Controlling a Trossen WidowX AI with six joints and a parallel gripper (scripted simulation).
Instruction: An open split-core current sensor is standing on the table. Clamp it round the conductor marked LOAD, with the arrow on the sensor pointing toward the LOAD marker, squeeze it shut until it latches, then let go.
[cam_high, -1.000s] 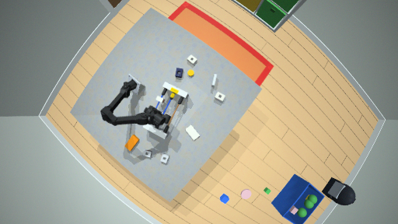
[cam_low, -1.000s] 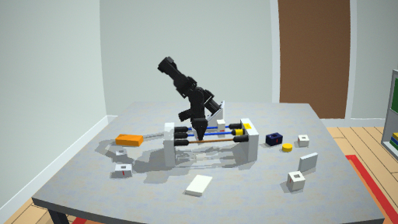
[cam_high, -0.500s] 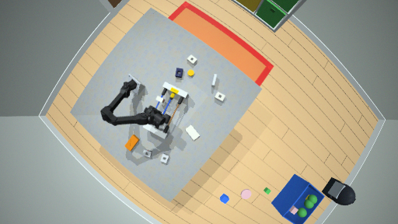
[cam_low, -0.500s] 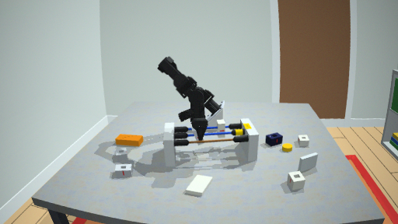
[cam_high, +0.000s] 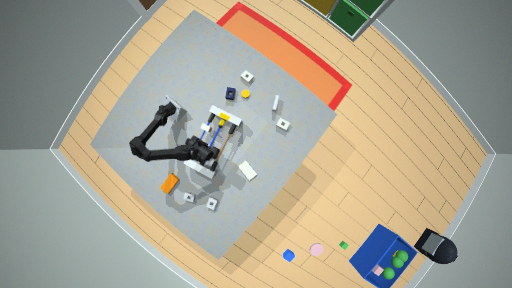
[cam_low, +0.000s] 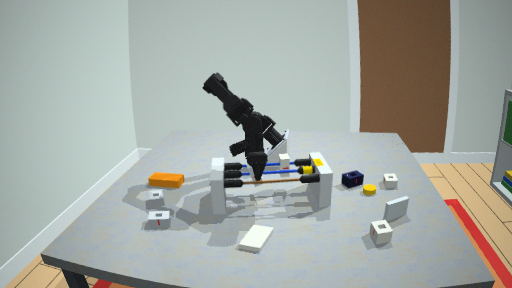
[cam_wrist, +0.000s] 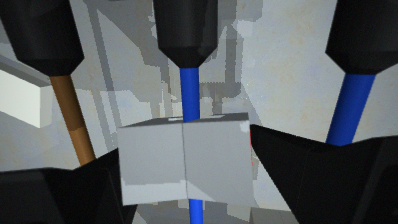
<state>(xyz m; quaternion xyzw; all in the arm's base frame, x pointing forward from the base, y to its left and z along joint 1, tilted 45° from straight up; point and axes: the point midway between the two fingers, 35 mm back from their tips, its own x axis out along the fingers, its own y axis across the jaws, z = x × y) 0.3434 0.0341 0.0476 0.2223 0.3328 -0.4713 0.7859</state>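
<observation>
My gripper (cam_wrist: 201, 134) (cam_low: 257, 178) is shut on the grey-white split-core sensor (cam_wrist: 152, 160), one finger on each side. In the wrist view the sensor sits round the middle blue conductor (cam_wrist: 190, 95) (cam_low: 275, 172) (cam_high: 215, 137). Its two halves meet at a thin seam, with no gap seen on that face. Red shows at its right edge; the arrow's direction cannot be made out. A yellow collar (cam_low: 307, 170) (cam_high: 221, 123) is on that conductor beside the end block (cam_low: 322, 189) with a yellow patch (cam_low: 318, 162) (cam_high: 224, 116). No LOAD lettering is legible. The arm hides the sensor in the top and exterior views.
A brown conductor (cam_wrist: 70, 107) (cam_low: 285, 181) and another blue conductor (cam_wrist: 352, 105) flank the sensor. A small white block (cam_low: 284, 160) (cam_high: 205, 127) is on the far blue one. A second end block (cam_low: 218, 190), an orange block (cam_low: 166, 180) and a dark blue block (cam_low: 352, 179) stand nearby.
</observation>
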